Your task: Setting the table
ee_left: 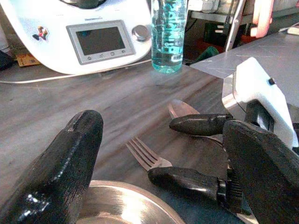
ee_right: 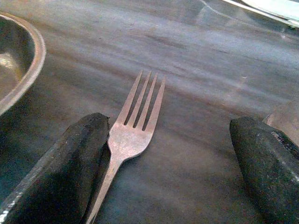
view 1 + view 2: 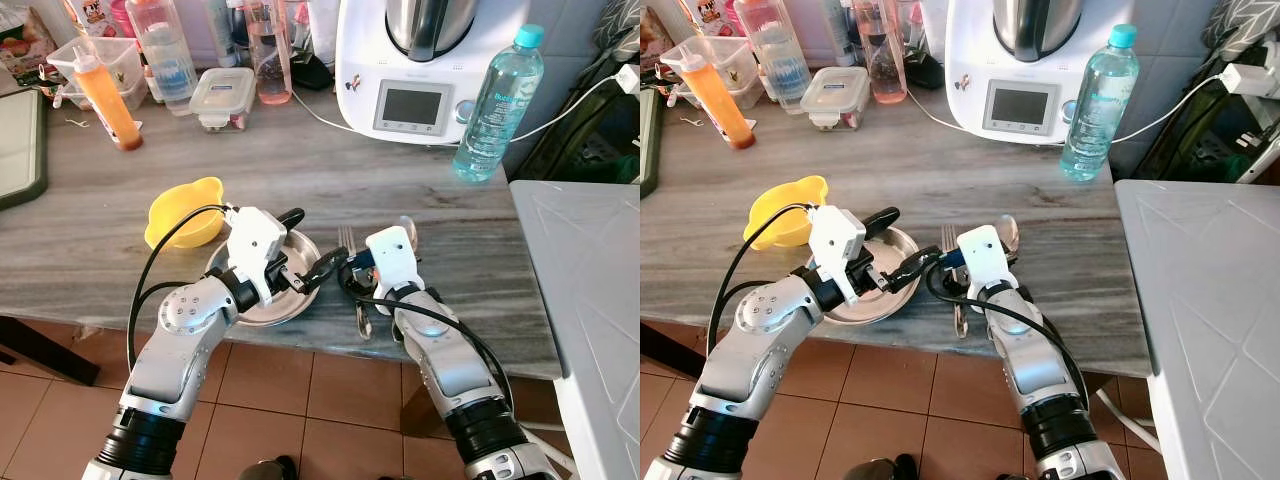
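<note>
The counter [image 3: 330, 180] is grey w/ wood-like stripes. Near its front edge sits a round metal plate [image 3: 290, 300]. Just left of the plate and a bit farther back is a yellow bowl [image 3: 178, 210].

The left claw [image 3: 310, 245] hangs over the plate's right side. Its two black fingers [image 1: 60, 163] are wide apart & hold nothing.

A fork [image 2: 135, 126] lies on the counter just right of the plate, prongs pointing to the far side. A spoon [image 1: 184, 109] lies just right of the fork.

The right claw [image 2: 170, 149] is low over the fork, fingers apart. In the right wrist view one finger [image 2: 70, 163] touches the fork's neck on the plate side; the other finger is off to the other side, near the spoon. The fork is flat on the counter, not lifted.

Far side of the counter: a big white kitchen machine [image 3: 420, 65] w/ a small screen, a blue water bottle [image 3: 497, 105] to its right, a clear box w/ a lid [image 3: 222, 97], a pink bottle [image 3: 272, 60] & an orange squeeze bottle [image 3: 108, 97] at far left.

To the right there's a pale grey table [image 3: 590, 290]. Floor [image 3: 300, 410] below has brown tiles.
</note>
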`<state>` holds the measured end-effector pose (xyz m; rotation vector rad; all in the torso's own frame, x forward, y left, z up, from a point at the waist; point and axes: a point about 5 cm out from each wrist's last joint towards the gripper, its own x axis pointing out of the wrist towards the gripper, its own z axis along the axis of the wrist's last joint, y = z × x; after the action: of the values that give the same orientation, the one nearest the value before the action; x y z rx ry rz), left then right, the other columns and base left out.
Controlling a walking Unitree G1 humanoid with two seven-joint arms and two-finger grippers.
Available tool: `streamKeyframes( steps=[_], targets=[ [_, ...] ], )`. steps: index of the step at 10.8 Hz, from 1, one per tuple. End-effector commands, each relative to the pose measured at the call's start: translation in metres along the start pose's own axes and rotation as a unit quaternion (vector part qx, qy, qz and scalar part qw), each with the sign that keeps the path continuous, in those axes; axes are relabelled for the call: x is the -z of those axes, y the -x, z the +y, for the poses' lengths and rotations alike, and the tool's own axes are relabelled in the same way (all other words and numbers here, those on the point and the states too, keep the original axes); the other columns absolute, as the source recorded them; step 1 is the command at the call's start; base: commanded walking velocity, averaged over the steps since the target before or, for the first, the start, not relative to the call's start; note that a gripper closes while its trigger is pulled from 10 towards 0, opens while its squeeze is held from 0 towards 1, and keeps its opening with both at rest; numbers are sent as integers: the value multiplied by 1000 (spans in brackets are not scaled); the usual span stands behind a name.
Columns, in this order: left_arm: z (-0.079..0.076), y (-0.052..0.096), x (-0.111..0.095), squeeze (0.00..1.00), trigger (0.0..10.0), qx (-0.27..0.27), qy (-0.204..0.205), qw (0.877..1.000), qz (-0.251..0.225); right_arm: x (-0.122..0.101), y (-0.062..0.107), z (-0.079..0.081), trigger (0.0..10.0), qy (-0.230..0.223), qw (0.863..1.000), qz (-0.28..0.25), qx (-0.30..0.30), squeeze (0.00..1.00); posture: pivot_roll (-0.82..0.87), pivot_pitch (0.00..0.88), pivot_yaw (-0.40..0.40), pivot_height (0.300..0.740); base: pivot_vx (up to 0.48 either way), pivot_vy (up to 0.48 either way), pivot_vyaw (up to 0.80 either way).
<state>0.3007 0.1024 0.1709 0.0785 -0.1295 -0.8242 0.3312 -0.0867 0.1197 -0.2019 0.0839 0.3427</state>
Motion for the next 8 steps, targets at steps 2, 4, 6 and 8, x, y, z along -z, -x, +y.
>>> streamKeyframes(
  steps=[2, 4, 6, 8],
  targets=[
    [-2, -1, -3, 0, 10000, 5, -7, 1000, -3, -19, 4, 1, 10000, -15, 998, -57, 2, 459, 167, 161, 67, 740, 0, 0, 0],
    [-2, -1, -3, 0, 10000, 4, -7, 1000, -3, -27, 6, 3, 10000, -19, 997, -77, -2, 459, 167, 161, 67, 740, 0, 0, 0],
    [-2, -1, -3, 0, 10000, 4, -6, 1000, -4, -32, 10, 4, 10000, -17, 996, -91, 0, 459, 167, 159, 66, 740, 0, 0, 0],
    [-2, -1, -3, 0, 10000, 4, -6, 1000, -5, -41, 20, -9, 10000, 3, 993, -108, 47, 478, 167, 159, 66, 740, 0, 0, 0]
  ],
)
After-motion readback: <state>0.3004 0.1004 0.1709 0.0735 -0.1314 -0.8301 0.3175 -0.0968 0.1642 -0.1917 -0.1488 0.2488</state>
